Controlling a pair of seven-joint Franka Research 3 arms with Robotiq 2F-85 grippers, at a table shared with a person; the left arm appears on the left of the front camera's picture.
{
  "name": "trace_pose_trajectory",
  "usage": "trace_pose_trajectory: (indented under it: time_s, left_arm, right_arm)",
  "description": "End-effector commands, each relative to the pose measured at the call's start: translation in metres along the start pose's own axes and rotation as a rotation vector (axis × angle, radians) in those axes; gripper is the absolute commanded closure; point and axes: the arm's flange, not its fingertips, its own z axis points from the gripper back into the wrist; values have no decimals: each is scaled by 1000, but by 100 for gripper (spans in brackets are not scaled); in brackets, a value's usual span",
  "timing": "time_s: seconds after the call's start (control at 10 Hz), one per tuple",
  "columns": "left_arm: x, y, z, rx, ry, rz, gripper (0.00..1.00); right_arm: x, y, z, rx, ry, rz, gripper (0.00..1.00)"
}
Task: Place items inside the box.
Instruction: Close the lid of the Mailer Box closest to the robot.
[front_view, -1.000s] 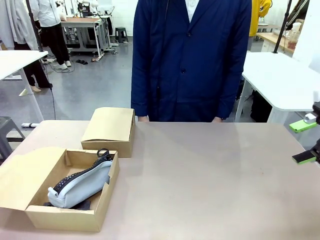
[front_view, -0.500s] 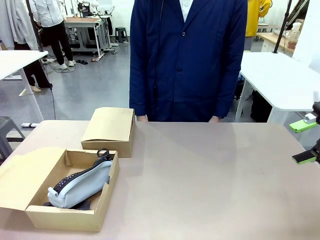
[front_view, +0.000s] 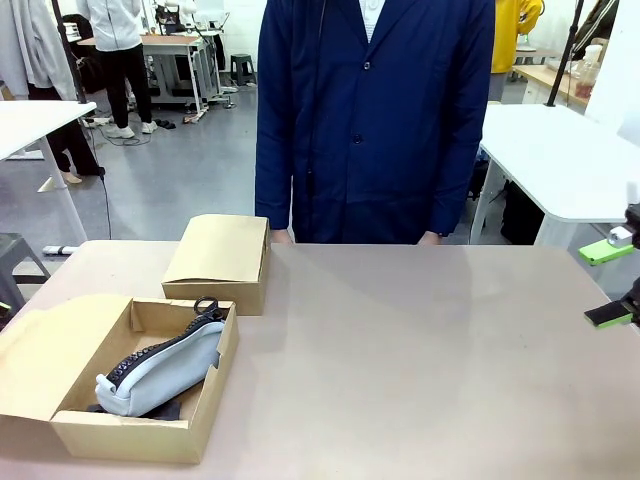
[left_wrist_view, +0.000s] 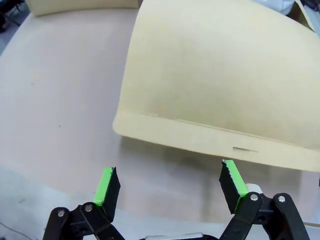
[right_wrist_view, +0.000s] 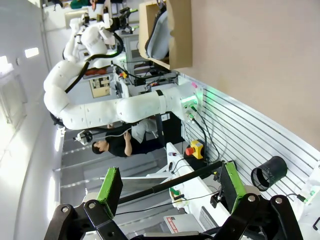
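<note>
The wide shallow box (front_view: 215, 372) stands open at the table's front left, its flap lid (front_view: 50, 350) folded out to the left. Inside it the grey pencil pouch (front_view: 160, 372) lies slanted, black zipper up. A dark shape (front_view: 165, 410) shows under the pouch; I cannot tell whether it is the stapler. My left gripper (left_wrist_view: 169, 184) is open and empty, hovering over the table just short of the flap lid (left_wrist_view: 215, 75). My right gripper (front_view: 610, 283) is open and empty at the table's right edge. From the right gripper (right_wrist_view: 170, 184), the box (right_wrist_view: 180, 35) and pouch (right_wrist_view: 159, 30) lie far off.
A smaller closed cardboard box (front_view: 218, 262) sits behind the open box. A person in a dark blue coat (front_view: 375, 120) stands at the far edge, hands (front_view: 283, 237) at the table's rim. The left arm (right_wrist_view: 100, 110) is in the right wrist view. Bare tabletop (front_view: 420, 360) spreads across the middle and right.
The person at the far side has shifted slightly to the left. My right gripper, the boxes and the pouch have stayed still.
</note>
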Motion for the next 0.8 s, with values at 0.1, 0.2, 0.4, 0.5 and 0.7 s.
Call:
trace_pose_trajectory:
  time_s: [0.1, 0.2, 0.4, 0.5, 0.7]
  left_arm:
    - [3, 3, -15, -52, -53, -18, 0]
    - [4, 4, -18, -63, -103, -41, 0]
    - [7, 3, -20, -112, -204, -71, 0]
    - [6, 4, -20, -102, -213, -71, 0]
    - [5, 3, -20, -112, -227, -65, 0]
  right_arm:
    - [-2, 4, 1, 20, -5, -11, 0]
    - [-2, 4, 1, 20, -5, -11, 0]
    - [-2, 4, 1, 20, -5, -11, 0]
    - [-2, 4, 1, 20, -5, -11, 0]
    - [-2, 4, 1, 20, -5, -11, 0]
